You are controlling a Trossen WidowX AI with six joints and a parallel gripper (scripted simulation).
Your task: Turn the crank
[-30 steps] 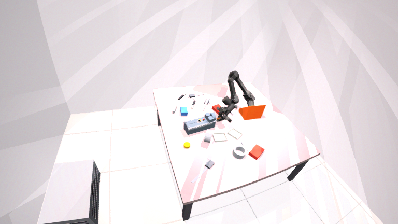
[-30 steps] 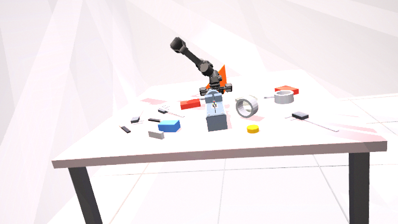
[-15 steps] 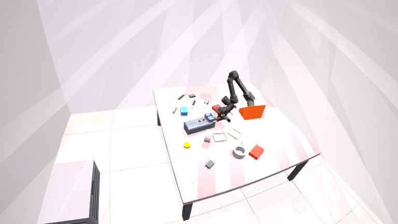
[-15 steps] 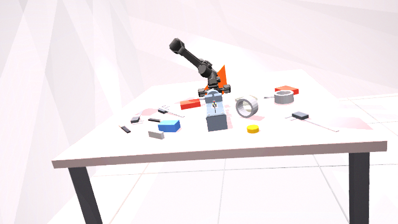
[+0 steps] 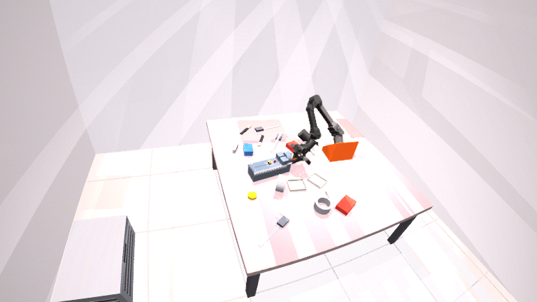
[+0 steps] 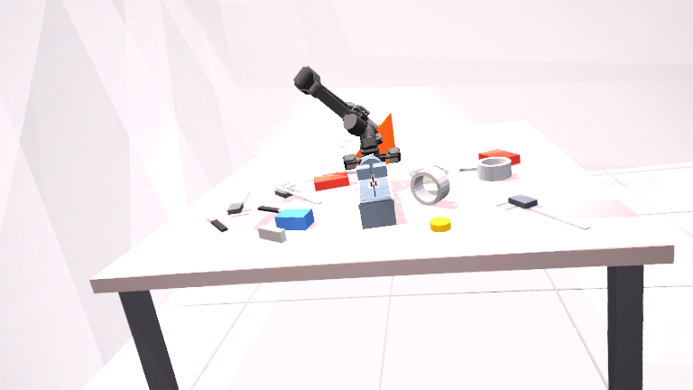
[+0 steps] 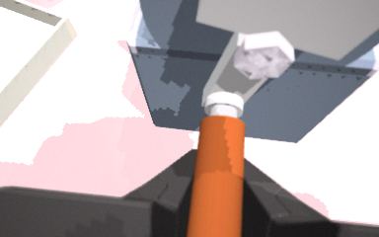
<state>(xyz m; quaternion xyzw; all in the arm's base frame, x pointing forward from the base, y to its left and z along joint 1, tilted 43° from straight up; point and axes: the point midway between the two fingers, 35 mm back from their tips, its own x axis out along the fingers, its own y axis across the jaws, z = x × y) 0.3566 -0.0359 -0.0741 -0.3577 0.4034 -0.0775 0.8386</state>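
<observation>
The blue-grey machine stands on the table. The slide's red pointer appears a little to the crank-end side of the small brass marks; the exact gap is too small to read. My gripper is shut on the orange crank handle. The pale crank arm runs from the hexagonal hub down and left to the handle in the wrist view. The machine's end hides the handle in the exterior view.
A red block lies near the gripper. An orange panel stands by the arm's base. A grey ring, pale trays, a yellow disc and a blue block lie around the machine.
</observation>
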